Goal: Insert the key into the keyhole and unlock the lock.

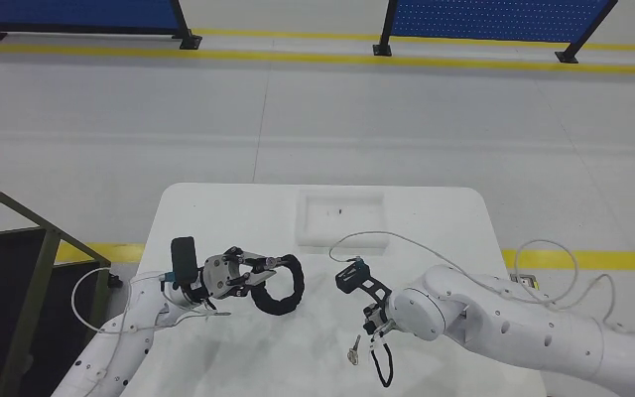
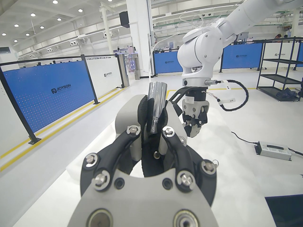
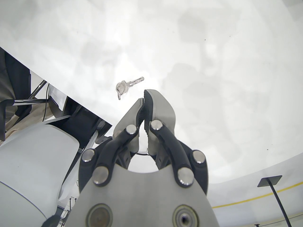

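Note:
My left gripper [image 1: 256, 270] is shut on the lock, held above the table's left half. The lock's black cable loop [image 1: 282, 292] hangs off the gripper toward the table's middle. In the left wrist view its chrome cylinder [image 2: 157, 100] stands clamped between the black pads, one end pointing away from the camera. The small silver key [image 1: 354, 347] lies flat on the white table near the front edge, also seen as the key [image 3: 129, 86]. My right gripper [image 3: 143, 96] hovers just beside the key, shut with nothing in it, and stands above the key as the right gripper [image 1: 370, 324].
A shallow white tray [image 1: 342, 220] lies at the back middle of the table. The table's front edge [image 3: 59, 90] runs close in front of the key. A black cable [image 1: 383, 369] dangles from the right wrist near the key.

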Robot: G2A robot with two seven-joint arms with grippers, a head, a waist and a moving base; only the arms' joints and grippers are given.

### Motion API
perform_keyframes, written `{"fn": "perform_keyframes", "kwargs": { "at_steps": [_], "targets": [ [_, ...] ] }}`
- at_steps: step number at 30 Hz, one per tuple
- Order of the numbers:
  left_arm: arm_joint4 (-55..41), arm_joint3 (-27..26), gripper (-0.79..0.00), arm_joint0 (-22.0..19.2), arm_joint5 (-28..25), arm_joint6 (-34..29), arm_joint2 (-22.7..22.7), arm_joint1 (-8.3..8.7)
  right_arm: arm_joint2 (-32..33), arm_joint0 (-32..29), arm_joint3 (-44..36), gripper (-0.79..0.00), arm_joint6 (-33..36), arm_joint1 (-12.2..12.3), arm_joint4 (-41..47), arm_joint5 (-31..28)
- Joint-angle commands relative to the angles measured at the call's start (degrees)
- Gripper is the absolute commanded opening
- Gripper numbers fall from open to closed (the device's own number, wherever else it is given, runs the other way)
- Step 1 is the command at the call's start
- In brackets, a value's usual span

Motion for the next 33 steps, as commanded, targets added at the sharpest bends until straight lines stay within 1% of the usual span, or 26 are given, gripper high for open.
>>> {"fn": "perform_keyframes", "kwargs": {
  "at_steps": [1, 7, 8, 12, 13, 14, 16, 18, 19, 26, 28, 30, 33],
  "targets": [
    [0.04, 0.04, -0.785, -0.02, 0.03, 0.04, 0.02, -0.02, 0.0, 0.0, 0.0, -0.785, 0.0, 0.0, 0.0, 0.0],
    [0.04, 0.04, -0.785, -0.02, 0.03, 0.04, 0.02, -0.02, 0.03, -0.15, -0.12, -0.785, -0.41, -0.02, 0.0, -0.4],
    [0.04, 0.04, -0.785, -0.02, 0.03, 0.04, 0.02, -0.02, 0.18, -0.77, -0.48, -0.785, -1.74, -0.06, 0.2, -2.41],
    [0.04, 0.04, -0.785, -0.02, 0.03, 0.04, 0.02, -0.02, 0.11, -3.05, -0.19, -0.785, -3.46, -0.1, -0.02, -9.0],
    [0.04, 0.04, -0.785, -0.02, 0.03, 0.04, 0.02, -0.02, 0.07, -3.8, -0.15, -0.696, -4.38, -0.14, 0.06, -10.5],
    [0.04, 0.04, -0.785, -0.02, 0.03, 0.04, 0.02, -0.02, 0.03, -4.67, -0.11, -0.582, -5.43, -0.18, 0.48, -12.43],
    [0.04, 0.04, -0.785, -0.02, 0.03, 0.04, 0.02, -0.02, -0.02, -6.16, 0.96, -0.57, -7.0, -0.18, 0.57, -15.22],
    [0.04, 0.04, -0.785, -0.02, 0.03, 0.04, 0.02, -0.02, -0.18, -7.37, 1.87, -0.493, -7.67, -0.26, -0.09, -16.89],
    [0.04, 0.04, -0.785, -0.02, 0.03, 0.04, 0.02, -0.02, -0.15, -7.95, 2.32, -0.468, -8.26, -0.34, -0.2, -17.65],
    [0.04, 0.04, -0.785, -0.02, 0.03, 0.04, 0.02, -0.02, 0.05, -10.85, 5.51, -0.431, -9.42, -1.53, -0.82, -21.56],
    [0.04, 0.04, -0.785, -0.02, 0.03, 0.04, 0.02, -0.02, 0.33, -11.56, 6.57, -0.443, -9.59, -1.88, -0.24, -22.29],
    [0.04, 0.04, -0.785, -0.02, 0.03, 0.04, 0.02, -0.02, 0.79, -12.18, 7.62, -0.477, -9.6, -2.19, 0.86, -22.64],
    [0.04, 0.04, -0.785, -0.02, 0.03, 0.04, 0.02, -0.02, 1.33, -12.82, 8.86, -0.468, -9.26, -2.63, 1.18, -23.55]
  ]
}}
